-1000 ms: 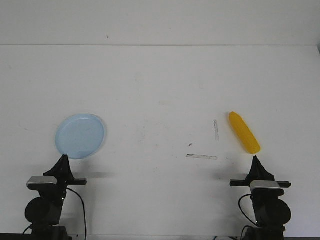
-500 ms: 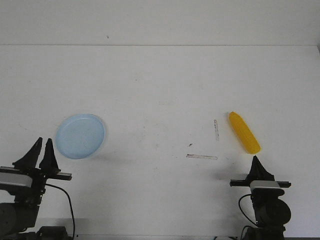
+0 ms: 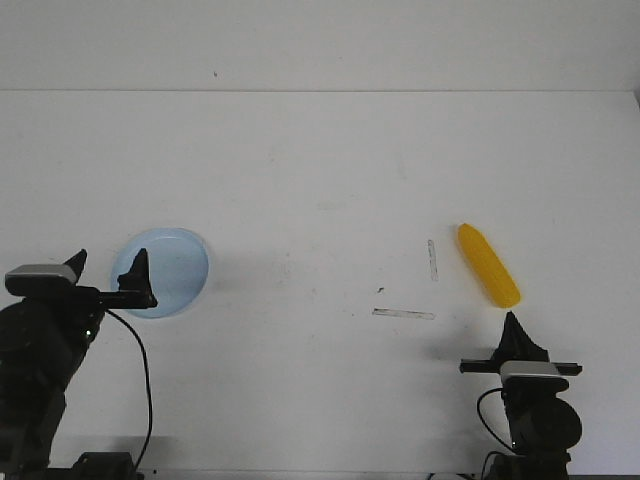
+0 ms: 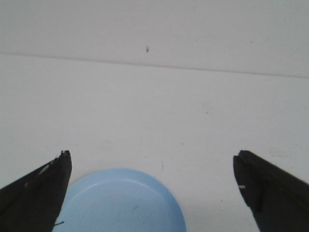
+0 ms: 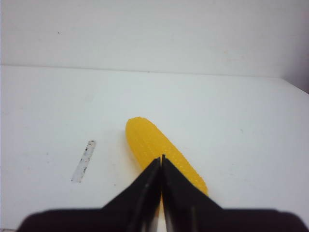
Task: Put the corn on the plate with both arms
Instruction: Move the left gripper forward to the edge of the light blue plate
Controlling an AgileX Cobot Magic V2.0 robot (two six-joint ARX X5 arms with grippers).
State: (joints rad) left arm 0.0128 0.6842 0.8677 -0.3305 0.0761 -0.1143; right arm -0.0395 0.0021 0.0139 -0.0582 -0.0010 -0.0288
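The table (image 3: 320, 180) is big and white, with a plain white wall behind it. A few small scuff marks (image 3: 403, 314) sit near the middle. The plate (image 3: 165, 270) lies flat on the robot's left side, and it has nothing on it. The corn (image 3: 489, 264) lies on the table far over on the right side, well apart from the plate.

The left gripper (image 3: 108, 276) hangs at the near edge of the plate, and its jaws are spread wide. The right gripper (image 5: 161, 166) sits low, just in front of the near end of the corn, and its jaws are pressed together.

The corn is not picked up yet. To do this well, the right gripper probably needs to open first, go down over the middle of the corn, and squeeze gently. The corn is bumpy and round, so it might roll or slip.
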